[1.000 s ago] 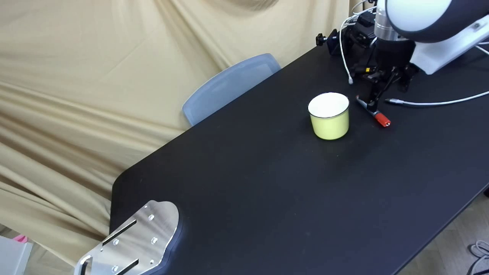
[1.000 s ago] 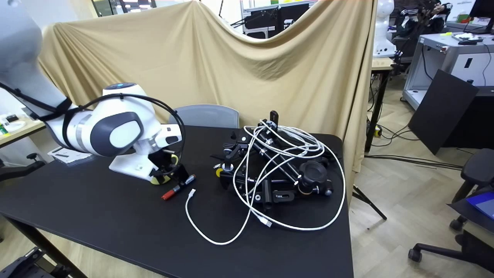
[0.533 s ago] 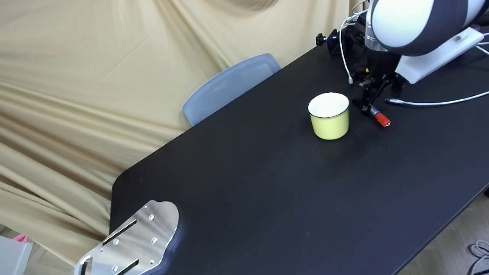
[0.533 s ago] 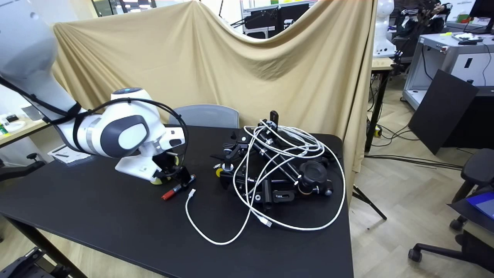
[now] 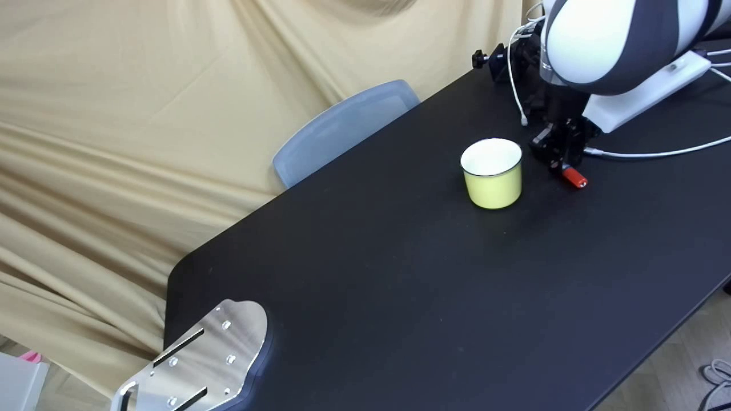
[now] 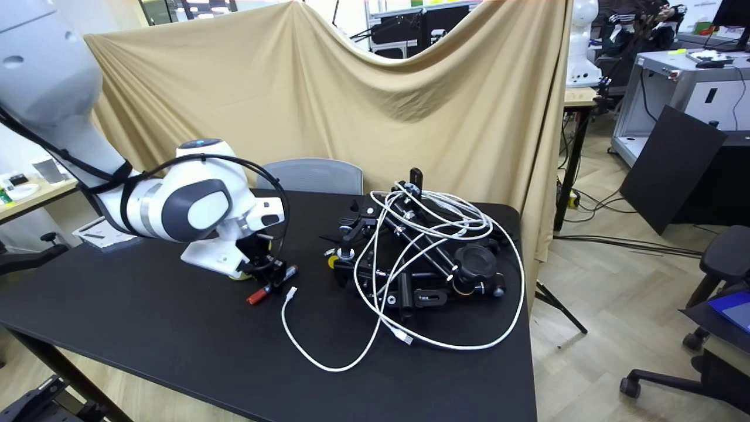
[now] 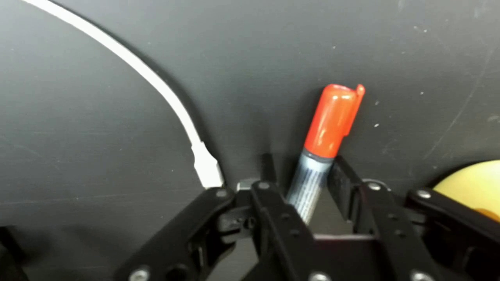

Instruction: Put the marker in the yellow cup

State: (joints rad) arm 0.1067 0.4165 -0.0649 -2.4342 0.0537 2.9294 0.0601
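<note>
1. Gripper point(image 7: 304, 167): held low over the surface point(image 5: 365, 285); fingers parted, no grip evidently taken.
2. Marker point(image 7: 321, 150), red-capped: found lying between the gripper's fingers, its cap projecting beyond them; a gap was seen at one flank, contact at the other could not be confirmed.
3. Yellow cup point(image 5: 491, 184), upright: noted near the gripper, apart from the marker.
4. White cable point(image 7: 157, 82): noted on the gripper's side opposite the cup, plug close to a finger.
5. Step in hand, as judged: grasp not yet secured. A slow, even squeeze was called for, fingers kept square across the barrel lest it be rolled.
6. Lift, as advised: to be made straight up until the cup's rim was cleared.
</note>
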